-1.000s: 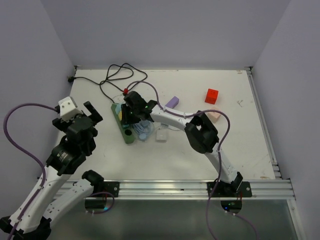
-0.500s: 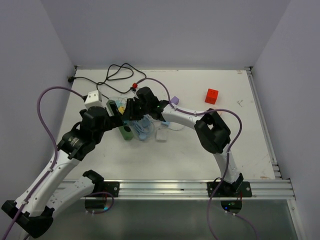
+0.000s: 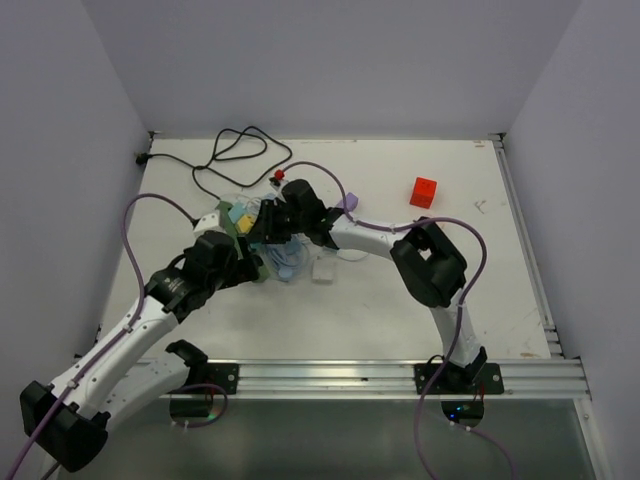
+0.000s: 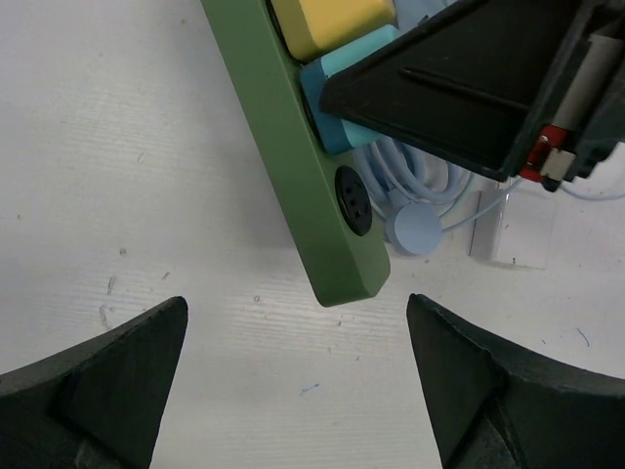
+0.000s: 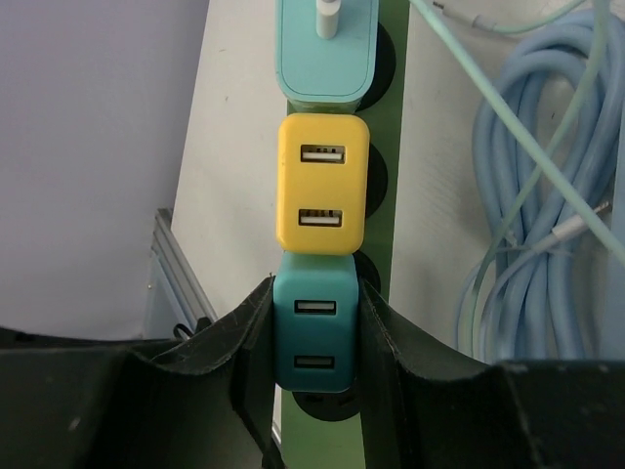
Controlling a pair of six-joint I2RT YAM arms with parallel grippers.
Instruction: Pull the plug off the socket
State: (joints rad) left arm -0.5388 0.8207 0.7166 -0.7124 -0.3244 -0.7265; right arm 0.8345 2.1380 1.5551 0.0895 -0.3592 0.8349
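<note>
Plug (image 5: pixel 314 332), teal, sits clamped between the right fingers (image 5: pixel 252 337) at lower centre frame; left fingers (image 4: pixel 107 376) stand wide apart near the end of the green socket strip (image 4: pixel 293 166).

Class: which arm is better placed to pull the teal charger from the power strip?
Right: the right gripper is shut on the teal USB charger. The left gripper hangs open above the end of the green power strip.

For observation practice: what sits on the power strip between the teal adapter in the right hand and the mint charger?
A yellow USB adapter, touching the teal adapter; the right wrist view shows it.
</note>
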